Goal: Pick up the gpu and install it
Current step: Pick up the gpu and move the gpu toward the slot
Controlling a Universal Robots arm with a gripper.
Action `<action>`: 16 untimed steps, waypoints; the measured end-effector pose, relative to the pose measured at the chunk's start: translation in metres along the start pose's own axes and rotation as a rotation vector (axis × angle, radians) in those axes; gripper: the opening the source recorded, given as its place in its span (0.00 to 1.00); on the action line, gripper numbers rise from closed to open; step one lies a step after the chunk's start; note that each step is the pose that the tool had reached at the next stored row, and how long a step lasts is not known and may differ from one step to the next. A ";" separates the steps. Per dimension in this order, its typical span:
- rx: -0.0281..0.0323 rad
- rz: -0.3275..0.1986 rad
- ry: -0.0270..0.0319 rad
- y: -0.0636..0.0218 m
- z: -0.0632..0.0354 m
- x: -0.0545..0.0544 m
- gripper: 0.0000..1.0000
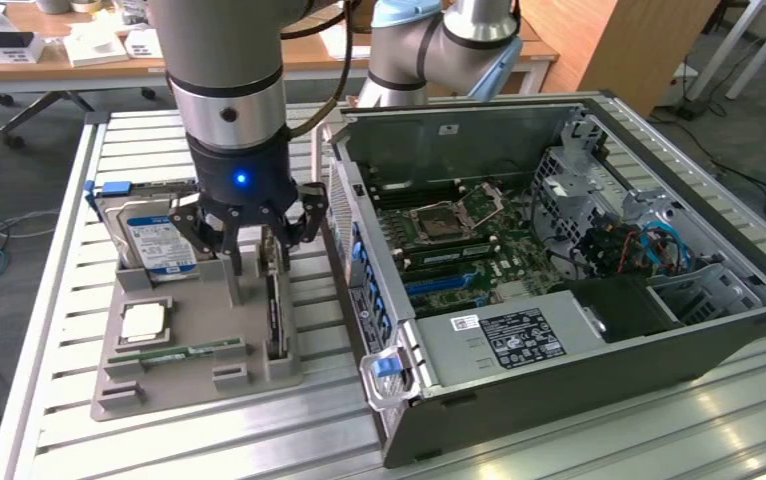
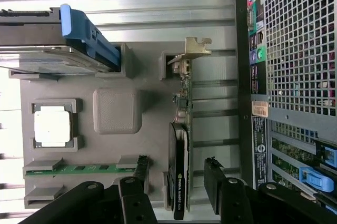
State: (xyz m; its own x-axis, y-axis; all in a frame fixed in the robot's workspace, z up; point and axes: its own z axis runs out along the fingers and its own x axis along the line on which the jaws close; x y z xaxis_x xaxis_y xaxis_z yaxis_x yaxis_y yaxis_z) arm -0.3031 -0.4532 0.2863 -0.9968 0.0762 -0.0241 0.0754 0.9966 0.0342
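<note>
**Straddling the gpu with the pincer spread wide**

The pincer (image 1: 255, 285) (image 2: 177, 167) hangs low over the grey tray (image 1: 183, 388) (image 2: 152, 129) with its dark fingers (image 2: 213, 174) far apart and nothing held. One finger stands on each side of the gpu (image 1: 276, 325) (image 2: 182, 134), and the wrist view shows a gap between card and finger on both sides.

The gpu stands on its edge in a slot along the tray's edge on the exterior view's right, its pale metal bracket (image 2: 196, 47) at the far end.

On the exterior view's left of the card the tray carries a hard drive (image 1: 156, 240) (image 2: 47, 58) upright at the far end, a processor (image 1: 143, 320) (image 2: 51, 129) lying flat, and a narrow green RAM stick (image 1: 176, 353) (image 2: 79, 168) nearer. One finger sits just beside the end of that stick.

The open computer case (image 1: 703, 330) (image 2: 253, 129) lies on the slatted metal table (image 1: 130, 445), just beside the tray on the exterior view's right, its motherboard (image 1: 463, 230) exposed.

White lettering on the card's dark cooler seems to read NVIDIA. The hard drive bears a blue and white label, and the power supply (image 1: 517, 335) a white one, both too small to read.
</note>
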 end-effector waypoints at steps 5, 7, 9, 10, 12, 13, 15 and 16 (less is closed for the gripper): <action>-0.0001 0.000 -0.0001 -0.0003 0.0079 0.000 0.55; -0.0001 0.000 -0.0001 -0.0004 0.0108 0.000 0.55; 0.0000 0.000 0.0000 -0.0004 0.0132 0.000 0.55; -0.0001 0.000 0.0000 -0.0005 0.0144 0.000 0.55; -0.0001 0.000 -0.0001 -0.0006 0.0166 0.000 0.55; 0.0000 0.000 -0.0001 -0.0006 0.0176 0.000 0.55; -0.0001 0.000 -0.0001 -0.0007 0.0195 0.000 0.55; 0.0000 0.000 0.0000 -0.0007 0.0203 0.001 0.55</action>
State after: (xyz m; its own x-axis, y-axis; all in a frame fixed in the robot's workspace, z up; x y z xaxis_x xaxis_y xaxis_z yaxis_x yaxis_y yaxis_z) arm -0.3032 -0.4532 0.2659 -0.9968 0.0762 -0.0241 0.0754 0.9966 0.0342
